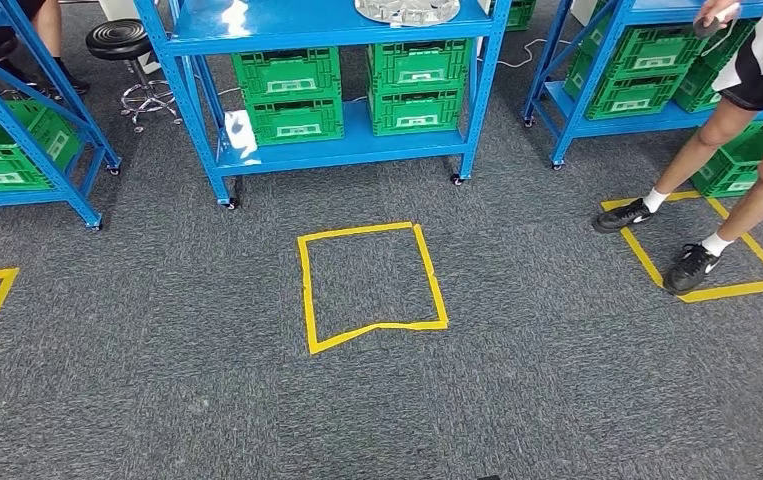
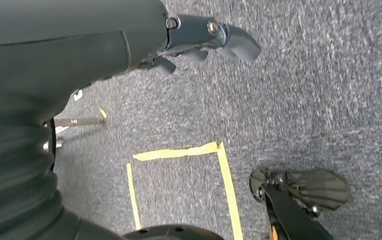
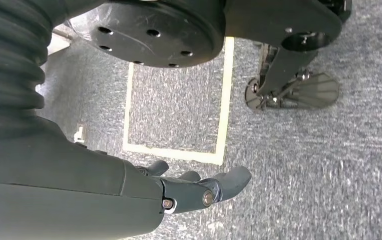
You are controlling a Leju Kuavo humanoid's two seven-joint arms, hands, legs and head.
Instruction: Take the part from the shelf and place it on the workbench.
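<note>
Grey ribbed cover, dark robot hand (image 2: 204,42)

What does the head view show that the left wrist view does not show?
Only the head view: the blue shelf with green crates, a silvery part on its upper level, a black stool, and a person's legs on the right. Only the left wrist view: the left hand, holding nothing, hanging above the floor. Both share grey carpet with a yellow tape square; whether it is the same square, I cannot tell.
</note>
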